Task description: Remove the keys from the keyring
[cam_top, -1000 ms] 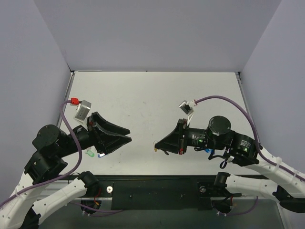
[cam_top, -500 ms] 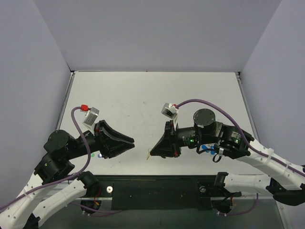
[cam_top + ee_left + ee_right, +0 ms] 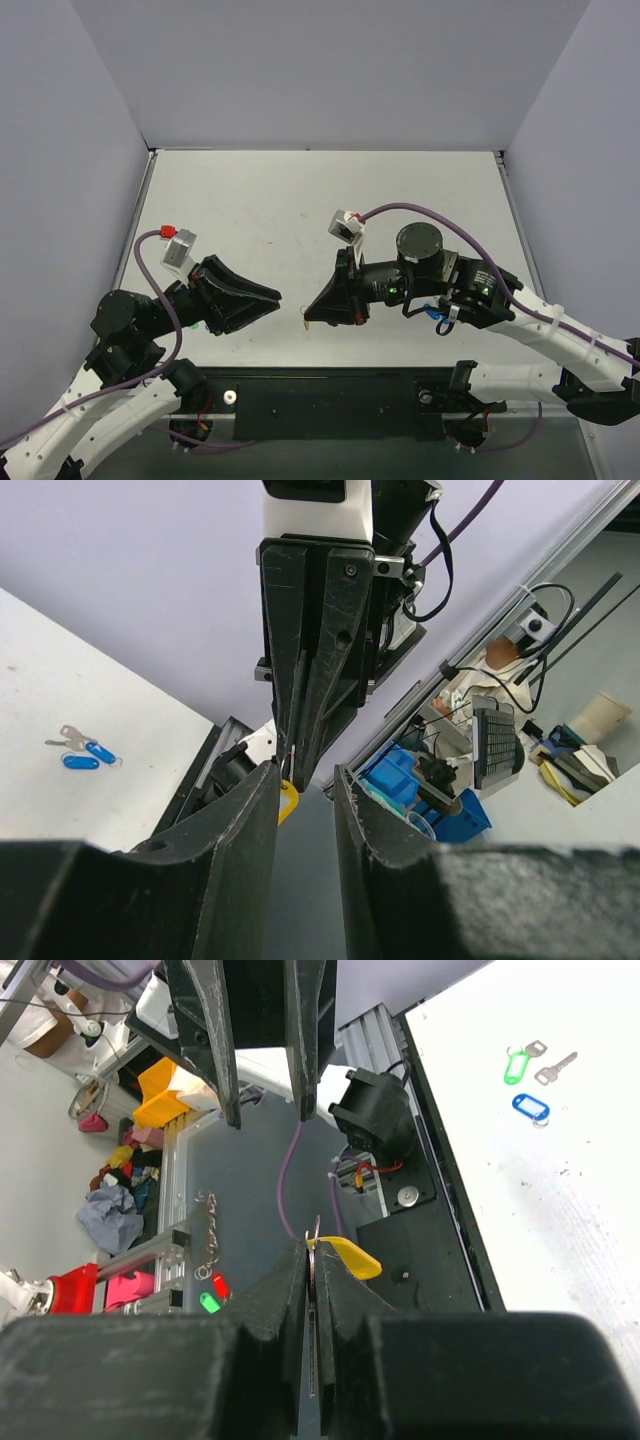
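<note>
Plainly wrist-side: keyring (image 3: 345, 1257) in right gripper (image 3: 312, 1248)

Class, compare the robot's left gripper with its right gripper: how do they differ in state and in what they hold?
The left gripper is open, while the right gripper is shut. The left gripper holds nothing, while the right gripper pinches the keyring, whose yellow tag sticks out beside its fingers. Both point tip to tip at each other, not touching.
</note>
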Robot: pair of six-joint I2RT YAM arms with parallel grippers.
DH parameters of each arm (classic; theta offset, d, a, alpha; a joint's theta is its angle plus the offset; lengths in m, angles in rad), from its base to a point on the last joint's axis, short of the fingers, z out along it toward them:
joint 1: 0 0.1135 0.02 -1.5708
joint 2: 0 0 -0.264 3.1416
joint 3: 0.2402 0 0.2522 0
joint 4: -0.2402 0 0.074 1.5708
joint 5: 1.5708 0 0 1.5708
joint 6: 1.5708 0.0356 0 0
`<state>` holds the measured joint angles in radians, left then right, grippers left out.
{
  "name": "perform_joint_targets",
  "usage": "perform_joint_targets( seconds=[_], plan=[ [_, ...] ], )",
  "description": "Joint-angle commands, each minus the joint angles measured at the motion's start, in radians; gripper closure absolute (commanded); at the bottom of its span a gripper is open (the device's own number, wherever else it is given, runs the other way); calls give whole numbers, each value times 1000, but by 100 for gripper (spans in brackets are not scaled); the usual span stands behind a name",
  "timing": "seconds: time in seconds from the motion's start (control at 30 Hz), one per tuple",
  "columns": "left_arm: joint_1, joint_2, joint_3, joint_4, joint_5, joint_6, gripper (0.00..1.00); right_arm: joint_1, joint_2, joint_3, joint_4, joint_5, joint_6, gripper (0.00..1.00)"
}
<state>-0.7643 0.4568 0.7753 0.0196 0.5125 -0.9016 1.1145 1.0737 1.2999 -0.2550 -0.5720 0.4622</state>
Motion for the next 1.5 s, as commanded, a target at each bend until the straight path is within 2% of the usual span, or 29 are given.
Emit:
perform_joint_targets(
  seconds=[0.0,0.67,1.47],
  plan=[
    [-3,2,-21,151,4,-56,63,8,-8,41,94,24,-7,100],
    [-9,34,-85,292,-6,-128,65,27,-8,53,152,46,7,100],
    [-56,51,-114,325,-45,-120,69,36,22,56,201,70,26,100]
  ],
)
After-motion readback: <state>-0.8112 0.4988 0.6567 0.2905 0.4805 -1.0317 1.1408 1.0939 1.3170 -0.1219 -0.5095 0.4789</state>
